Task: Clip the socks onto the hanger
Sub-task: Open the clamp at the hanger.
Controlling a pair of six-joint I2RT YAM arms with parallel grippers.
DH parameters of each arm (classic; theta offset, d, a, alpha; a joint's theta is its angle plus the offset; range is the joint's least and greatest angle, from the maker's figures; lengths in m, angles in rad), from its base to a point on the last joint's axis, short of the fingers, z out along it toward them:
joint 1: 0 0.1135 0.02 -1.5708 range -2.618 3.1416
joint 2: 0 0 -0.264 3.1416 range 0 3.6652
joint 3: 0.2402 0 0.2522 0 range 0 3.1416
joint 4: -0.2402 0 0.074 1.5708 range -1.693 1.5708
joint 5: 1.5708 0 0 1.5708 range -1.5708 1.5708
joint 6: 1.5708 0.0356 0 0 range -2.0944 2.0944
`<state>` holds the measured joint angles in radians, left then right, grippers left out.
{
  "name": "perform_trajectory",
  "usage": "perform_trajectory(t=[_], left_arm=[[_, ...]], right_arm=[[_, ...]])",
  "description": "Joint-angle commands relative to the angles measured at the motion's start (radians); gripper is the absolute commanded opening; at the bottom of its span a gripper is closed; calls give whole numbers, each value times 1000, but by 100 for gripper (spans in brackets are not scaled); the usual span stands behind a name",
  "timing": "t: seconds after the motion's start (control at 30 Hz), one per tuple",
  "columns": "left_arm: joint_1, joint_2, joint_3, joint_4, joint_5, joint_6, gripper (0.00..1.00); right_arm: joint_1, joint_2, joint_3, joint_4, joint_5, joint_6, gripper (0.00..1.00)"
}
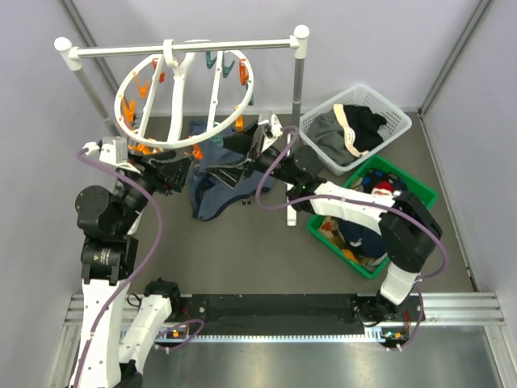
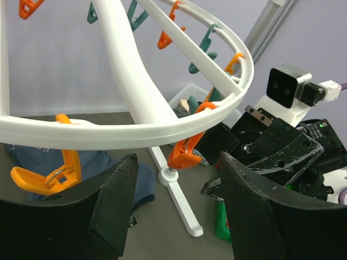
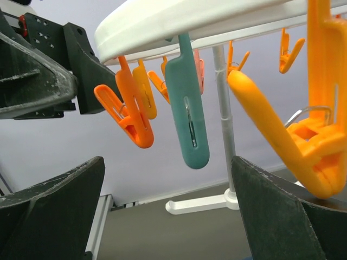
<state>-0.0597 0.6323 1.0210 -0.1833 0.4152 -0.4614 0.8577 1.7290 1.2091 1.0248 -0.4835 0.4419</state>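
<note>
The round white hanger hangs from the rack bar at the back left, with orange and teal clips round its ring. My left gripper is open and empty just under the ring's near edge. In the left wrist view an orange clip hangs above the gap between its fingers. My right gripper is open and empty under the ring's right side. In the right wrist view a teal clip and orange clips hang above it. The dark socks lie in the green bin, apart from both grippers.
The white straight-bar rack stands on two posts, and its foot lies on the table. A blue-grey garment lies under the two grippers. A white basket of larger clothes stands at the back right. The two grippers are close together.
</note>
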Motion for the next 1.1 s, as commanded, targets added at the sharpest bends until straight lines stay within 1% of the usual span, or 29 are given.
perform_trajectory(t=[0.0,0.13,0.3,0.37,0.4,0.5,0.57,0.6,0.63,0.7,0.8,1.07], left_arm=[[-2,23,-7,36,23,15,65],[-2,37,-1,41,27,4,58],[-2,46,11,45,23,1,45],[-2,50,16,45,27,1,42],[-2,50,16,45,25,1,36],[-2,50,17,45,17,-2,26],[-2,50,19,45,11,-5,22],[-2,50,21,45,8,-8,19],[-2,49,21,45,8,-10,18],[-2,47,25,45,4,-14,16],[-2,49,33,44,0,-19,14],[-2,58,59,36,8,-52,8]], right_arm=[[20,27,73,55,-23,17,99],[23,46,93,66,-35,27,99],[23,66,119,80,-58,44,99],[26,73,127,87,-69,57,99],[26,78,129,92,-78,66,99],[24,80,141,93,-90,72,98],[26,86,153,92,-99,75,96],[26,89,156,92,-101,77,95],[27,92,165,95,-104,77,92],[27,98,173,101,-109,80,90],[30,110,191,101,-115,78,82],[32,138,224,113,-128,61,74]])
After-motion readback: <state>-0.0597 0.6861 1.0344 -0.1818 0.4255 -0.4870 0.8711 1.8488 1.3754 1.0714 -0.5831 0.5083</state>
